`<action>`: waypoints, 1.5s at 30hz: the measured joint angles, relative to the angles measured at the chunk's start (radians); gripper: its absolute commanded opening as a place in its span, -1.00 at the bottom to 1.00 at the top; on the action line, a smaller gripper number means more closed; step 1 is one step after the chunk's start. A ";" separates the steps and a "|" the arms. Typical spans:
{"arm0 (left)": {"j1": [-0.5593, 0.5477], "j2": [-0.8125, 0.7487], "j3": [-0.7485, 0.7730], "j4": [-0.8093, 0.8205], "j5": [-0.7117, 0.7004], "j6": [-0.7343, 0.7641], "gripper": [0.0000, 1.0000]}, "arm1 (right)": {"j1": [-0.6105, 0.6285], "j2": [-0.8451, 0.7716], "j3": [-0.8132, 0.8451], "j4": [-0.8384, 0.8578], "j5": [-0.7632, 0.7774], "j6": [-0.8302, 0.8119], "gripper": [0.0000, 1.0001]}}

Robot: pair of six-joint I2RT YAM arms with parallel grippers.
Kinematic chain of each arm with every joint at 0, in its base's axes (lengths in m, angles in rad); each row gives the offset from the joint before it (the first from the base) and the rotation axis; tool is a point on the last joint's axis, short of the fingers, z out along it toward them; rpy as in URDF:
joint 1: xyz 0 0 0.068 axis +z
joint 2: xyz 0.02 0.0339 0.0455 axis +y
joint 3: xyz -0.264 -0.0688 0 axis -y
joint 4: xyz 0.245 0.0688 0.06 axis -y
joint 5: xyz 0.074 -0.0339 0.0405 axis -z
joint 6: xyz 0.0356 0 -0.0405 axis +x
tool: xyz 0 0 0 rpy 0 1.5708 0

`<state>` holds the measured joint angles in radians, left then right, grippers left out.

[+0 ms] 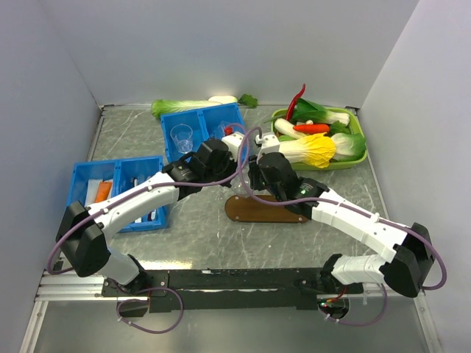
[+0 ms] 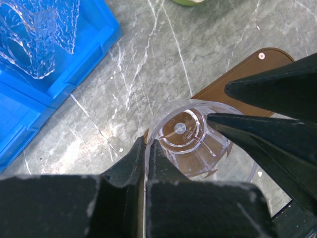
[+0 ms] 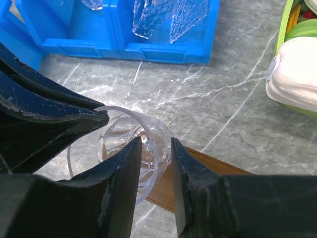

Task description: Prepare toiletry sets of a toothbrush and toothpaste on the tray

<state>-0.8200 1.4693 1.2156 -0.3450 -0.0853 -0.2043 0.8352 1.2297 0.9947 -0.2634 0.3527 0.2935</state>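
A clear plastic cup (image 2: 188,144) is held over the left end of the dark-brown tray (image 2: 257,62); I cannot tell whether its base touches the wood. My left gripper (image 2: 146,143) is shut on the cup's rim, one finger inside and one outside. My right gripper (image 3: 156,141) straddles the opposite wall of the same cup (image 3: 124,124), one finger inside and one outside, still open with a gap around the wall. In the top view both grippers meet above the tray (image 1: 268,212) and hide the cup. No toothbrush or toothpaste is on the tray.
A blue bin (image 1: 202,125) behind the grippers holds another clear cup (image 1: 182,137). A second blue bin (image 1: 118,191) at the left holds brushes and tubes. A green tray (image 1: 352,158) of vegetables stands at the back right. Leafy greens (image 1: 184,107) lie along the back wall.
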 measured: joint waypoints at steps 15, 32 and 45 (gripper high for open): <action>0.000 0.000 -0.002 0.001 0.000 -0.001 -0.98 | 0.000 0.023 0.000 -0.003 0.002 -0.007 -0.58; -0.004 -0.080 -0.047 0.053 -0.011 -0.018 0.96 | 0.000 -0.011 -0.010 -0.040 0.044 -0.031 -1.00; 0.123 -0.259 -0.099 0.102 0.000 -0.027 0.93 | -0.022 -0.162 -0.073 -0.092 0.122 -0.087 -1.00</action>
<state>-0.6968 1.2098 1.1164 -0.2428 -0.0853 -0.2310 0.8131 1.0679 0.9218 -0.3557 0.4744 0.2066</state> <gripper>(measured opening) 0.967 0.031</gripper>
